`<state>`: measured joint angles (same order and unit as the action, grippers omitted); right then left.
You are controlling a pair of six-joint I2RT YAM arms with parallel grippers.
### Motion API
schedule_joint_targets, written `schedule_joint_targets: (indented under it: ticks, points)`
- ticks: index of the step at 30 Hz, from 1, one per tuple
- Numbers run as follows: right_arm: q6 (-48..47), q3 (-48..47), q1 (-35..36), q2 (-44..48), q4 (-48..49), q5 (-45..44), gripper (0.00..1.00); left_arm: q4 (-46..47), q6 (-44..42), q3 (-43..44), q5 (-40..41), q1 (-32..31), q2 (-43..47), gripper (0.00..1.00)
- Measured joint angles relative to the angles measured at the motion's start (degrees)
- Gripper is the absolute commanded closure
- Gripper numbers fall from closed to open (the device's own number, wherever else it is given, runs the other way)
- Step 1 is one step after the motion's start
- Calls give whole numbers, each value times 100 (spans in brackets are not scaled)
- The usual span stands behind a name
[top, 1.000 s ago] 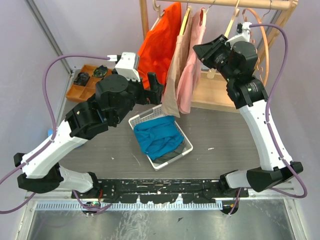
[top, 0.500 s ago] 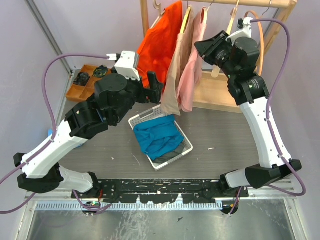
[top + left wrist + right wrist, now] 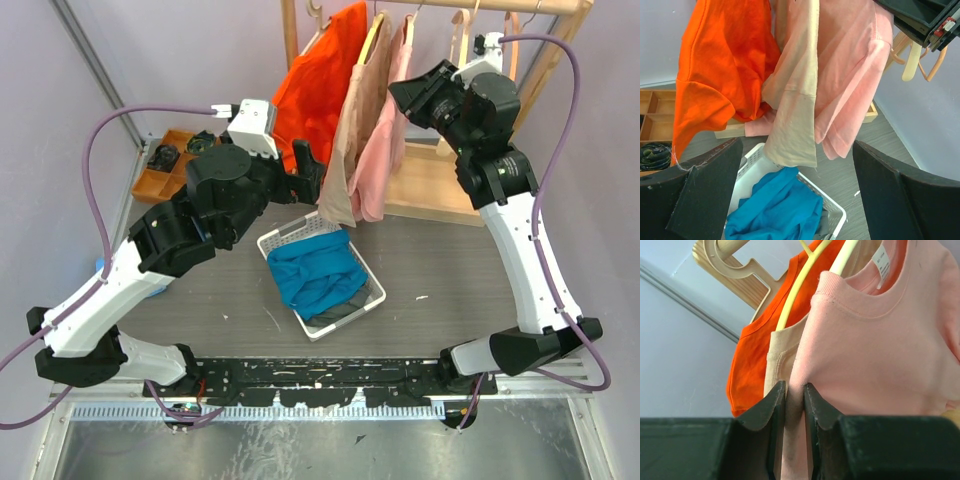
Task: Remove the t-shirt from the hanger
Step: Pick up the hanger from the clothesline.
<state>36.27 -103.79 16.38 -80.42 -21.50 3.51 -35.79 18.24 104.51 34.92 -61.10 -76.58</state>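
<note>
Pink t-shirt (image 3: 880, 340) hangs long axis vertical, collar up; right gripper (image 3: 795, 388) pinches its shoulder; left gripper (image 3: 796, 150) spread.

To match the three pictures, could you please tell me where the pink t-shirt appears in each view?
Top external: the pink t-shirt hangs upper centre, just right of the beige t-shirt.
Left wrist: upper right of centre.
Right wrist: fills the right half, its edge between the right tool's fingers.
Shared landmark: the orange t-shirt, left of it in every view.
</note>
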Motion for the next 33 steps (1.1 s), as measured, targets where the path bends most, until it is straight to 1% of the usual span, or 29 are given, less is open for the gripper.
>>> schedule_joint_targets:
  ticks: [20, 33]
  points:
    - [-516, 442, -50, 664, 433, 76, 99, 83, 101, 0, -208, 26, -96, 2]
    - [-601, 732, -74, 1145, 525, -151, 99, 87, 280, 0, -306, 26, -96, 2]
